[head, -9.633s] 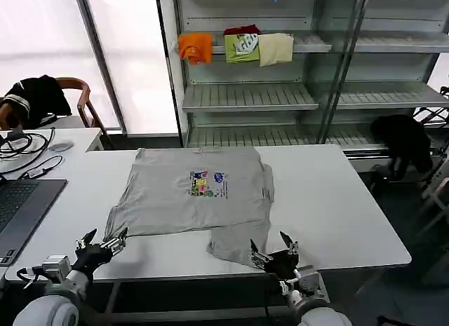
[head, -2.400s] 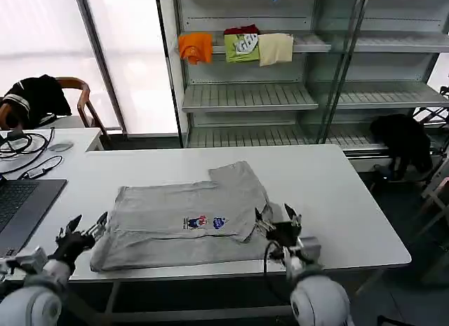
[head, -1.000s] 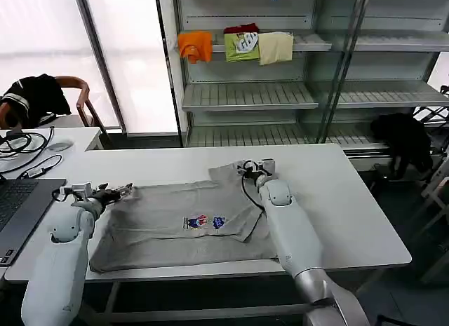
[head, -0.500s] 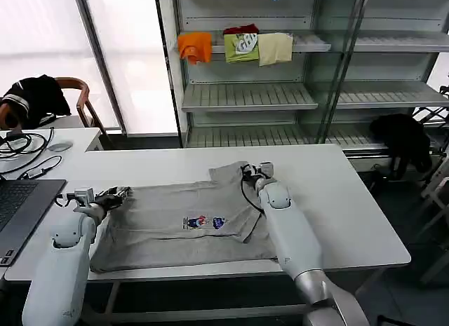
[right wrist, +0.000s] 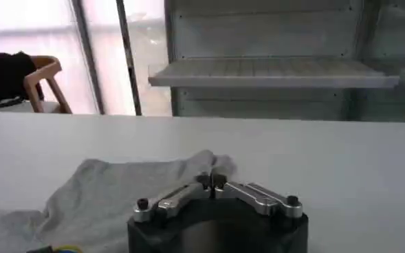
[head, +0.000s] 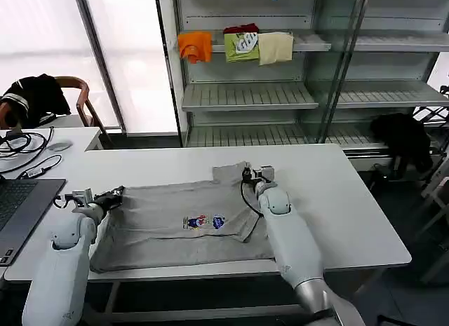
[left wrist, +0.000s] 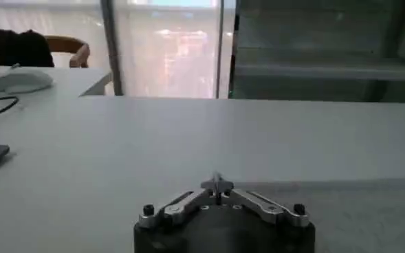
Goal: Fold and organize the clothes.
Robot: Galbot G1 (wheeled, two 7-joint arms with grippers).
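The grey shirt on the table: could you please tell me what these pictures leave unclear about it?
- Grey shirt, head view: chest print too small to read.
- Left wrist view: left pincer body hides the cloth at its tips.
- Right wrist view: right pincer body covers the near fabric; the print is cut by the edge.

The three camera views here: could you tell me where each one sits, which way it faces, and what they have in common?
Head view: high on the robot, looking forward and down at the white table, both arms reaching out to the grey shirt.
Left wrist view: behind the left gripper, facing across the table toward the windows.
Right wrist view: behind the right gripper, facing the shelving, fingers closed on the shirt's far edge.
Shared: both grippers, the shirt and the table appear in the head view too.
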